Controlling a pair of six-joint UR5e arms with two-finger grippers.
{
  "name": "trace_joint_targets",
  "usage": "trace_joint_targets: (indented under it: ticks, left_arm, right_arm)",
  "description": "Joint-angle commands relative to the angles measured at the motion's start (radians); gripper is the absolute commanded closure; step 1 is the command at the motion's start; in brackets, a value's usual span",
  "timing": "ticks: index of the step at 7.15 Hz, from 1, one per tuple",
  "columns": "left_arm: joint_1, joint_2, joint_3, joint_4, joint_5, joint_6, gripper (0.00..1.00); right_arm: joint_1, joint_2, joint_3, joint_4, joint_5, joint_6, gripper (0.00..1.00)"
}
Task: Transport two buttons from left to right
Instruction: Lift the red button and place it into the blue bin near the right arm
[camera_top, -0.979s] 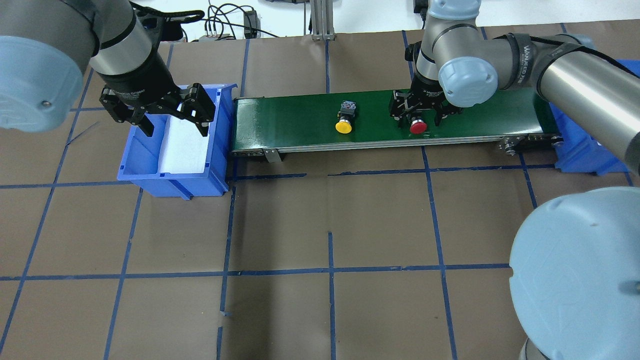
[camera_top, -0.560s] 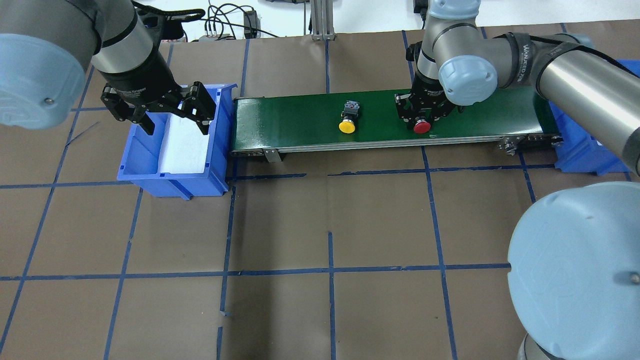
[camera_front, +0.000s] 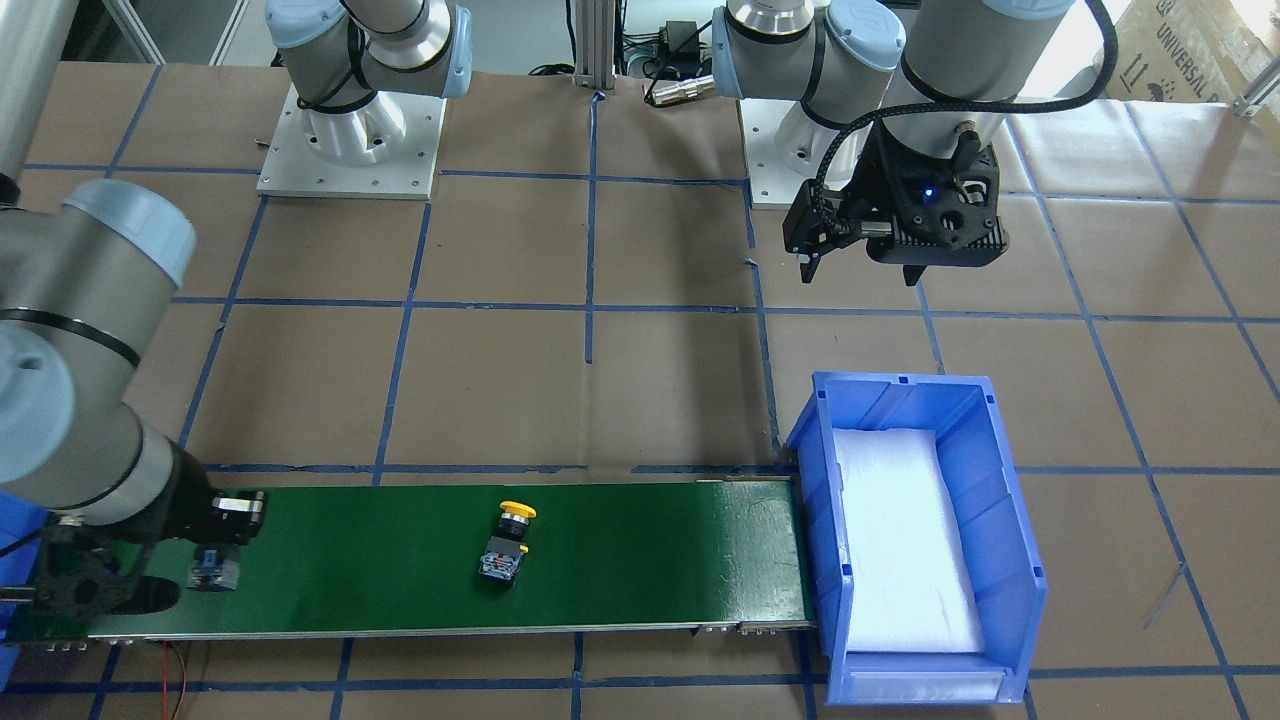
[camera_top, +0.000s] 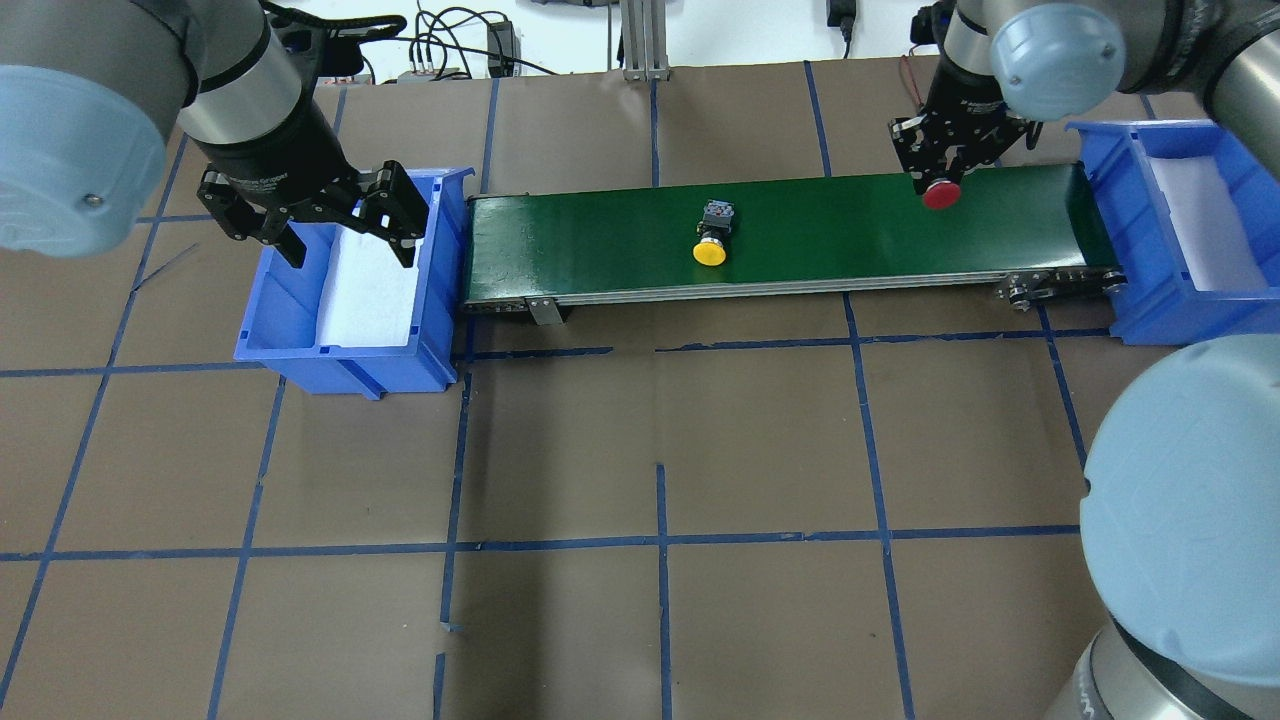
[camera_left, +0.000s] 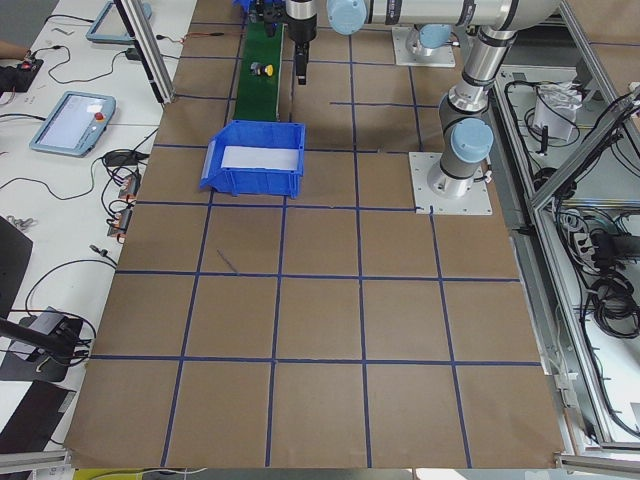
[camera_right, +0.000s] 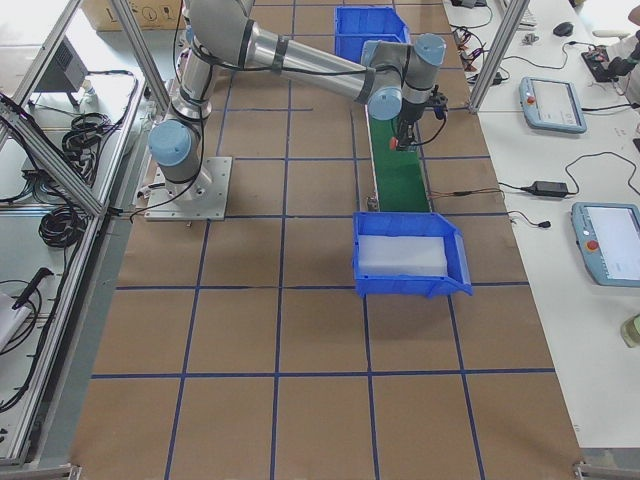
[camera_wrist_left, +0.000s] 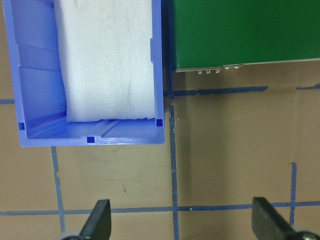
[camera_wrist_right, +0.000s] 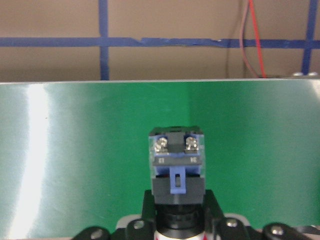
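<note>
Right gripper (camera_top: 940, 165) lifted and moved right, clamped on red button (camera_top: 941, 195), now near right bin (camera_top: 1150, 300). First drop looks close. Yellow button (camera_top: 711, 250) waits on conveyor belt (camera_top: 600, 245). Left gripper (camera_top: 350, 255) wide open, empty.

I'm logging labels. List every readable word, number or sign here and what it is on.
"UNIVERSAL": on the cardboard box; the rest is cut off.
White print on the body of the left gripper: too blurred to read.
Marks on the contact block of the red button: too small to read.
</note>
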Motion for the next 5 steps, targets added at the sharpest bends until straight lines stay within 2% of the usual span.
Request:
trace_joint_targets:
  ticks: [1, 2, 5]
  left_arm:
    - [-0.006, -0.018, 0.012, 0.000, -0.004, -0.011, 0.00]
    - [-0.001, -0.014, 0.013, 0.000, -0.003, -0.008, 0.00]
    - [-0.001, -0.018, 0.013, 0.000, -0.004, -0.012, 0.00]
  right_arm:
    - [-0.111, -0.026, -0.065, 0.033, -0.007, -0.194, 0.91]
    - [-0.177, -0.026, -0.091, 0.047, -0.010, -0.247, 0.91]
    - [-0.387, 0.000, -0.090, 0.035, -0.001, -0.509, 0.92]
